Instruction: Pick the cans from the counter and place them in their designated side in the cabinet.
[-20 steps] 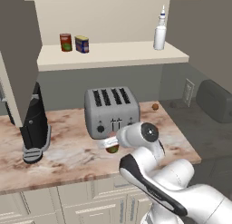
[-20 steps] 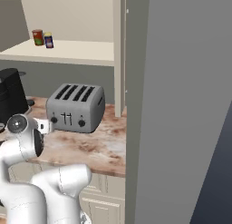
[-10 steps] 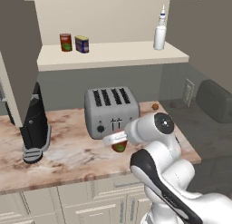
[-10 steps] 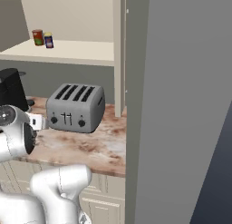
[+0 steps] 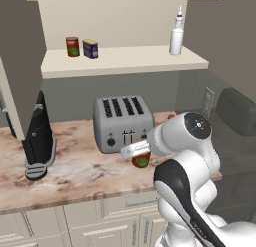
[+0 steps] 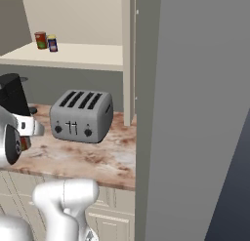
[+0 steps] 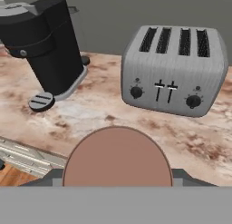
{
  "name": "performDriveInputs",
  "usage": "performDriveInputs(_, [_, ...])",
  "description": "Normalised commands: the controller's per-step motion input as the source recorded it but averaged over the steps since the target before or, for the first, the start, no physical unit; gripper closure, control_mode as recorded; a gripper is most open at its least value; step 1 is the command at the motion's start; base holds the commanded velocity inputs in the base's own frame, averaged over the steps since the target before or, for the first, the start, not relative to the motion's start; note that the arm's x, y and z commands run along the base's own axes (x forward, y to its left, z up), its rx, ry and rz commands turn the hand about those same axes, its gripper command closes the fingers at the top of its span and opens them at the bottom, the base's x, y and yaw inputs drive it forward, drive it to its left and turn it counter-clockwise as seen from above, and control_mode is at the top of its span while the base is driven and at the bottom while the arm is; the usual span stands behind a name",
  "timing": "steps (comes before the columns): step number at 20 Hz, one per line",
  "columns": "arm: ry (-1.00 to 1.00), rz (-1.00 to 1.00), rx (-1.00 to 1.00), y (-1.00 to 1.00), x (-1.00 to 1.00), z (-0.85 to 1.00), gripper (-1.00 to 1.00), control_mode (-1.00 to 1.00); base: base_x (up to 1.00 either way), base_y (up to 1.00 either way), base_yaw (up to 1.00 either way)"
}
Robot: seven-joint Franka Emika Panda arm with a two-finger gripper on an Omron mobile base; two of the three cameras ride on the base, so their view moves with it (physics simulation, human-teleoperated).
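Held can (image 5: 141, 161): red-brown with a green patch, hanging well above the counter (image 5: 85, 176), in front of the toaster (image 5: 122, 123) towards its right end. The gripper (image 5: 137, 153) is clamped on it. In your hand view, the can's round brown top (image 7: 118, 157) sits between the two dark fingertips (image 7: 50, 177).

On the cabinet shelf (image 5: 125, 61), at about 11 o'clock from the toaster in the left base view, you have the red-brown can (image 5: 73, 46) and the blue can (image 5: 90, 48). They stand upright, just beside each other, and both are at the shelf's left end.

Surface: pinkish-brown marbled stone over cream drawer fronts (image 5: 75, 226), with a grey wall behind.

Around it:
- The toaster is a grey four-slot model with its knobs facing you.
- A black coffee machine (image 5: 37, 141) stands at 9 o'clock from the toaster, well apart.
- A white squeeze bottle (image 5: 176, 36) is at the shelf's right end, at 1 o'clock.
- The dark rounded shape at 3 o'clock is the toaster's reflection in the shiny wall.
- The grey-brown door (image 6: 195, 113) takes up the right half of the right base view, and the shelf runs behind its edge.

Against a second ago:
- The toaster and shelf sit in the same place, so the base has not driven.
- The arm's big joint has swung up and towards 3 o'clock.
- The held can has drifted slightly right along the toaster front.
- The shelf cans are unchanged.
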Motion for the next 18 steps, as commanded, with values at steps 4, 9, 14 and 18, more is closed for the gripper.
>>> performDriveInputs(4, [-0.09,0.0,0.02,-0.14,-0.21,0.0,1.0,-1.0,0.0,0.0,0.0])
performDriveInputs(9, [-0.09,0.0,0.01,-0.27,-0.14,0.03,1.0,-1.0,0.0,0.0,0.0])
performDriveInputs(14, [-0.09,0.0,0.02,-0.28,-0.25,0.21,1.0,-1.0,0.0,0.0,0.0])
performDriveInputs(18, [-0.1,0.0,0.03,-0.18,-0.23,0.26,1.0,-1.0,0.0,0.0,0.0])
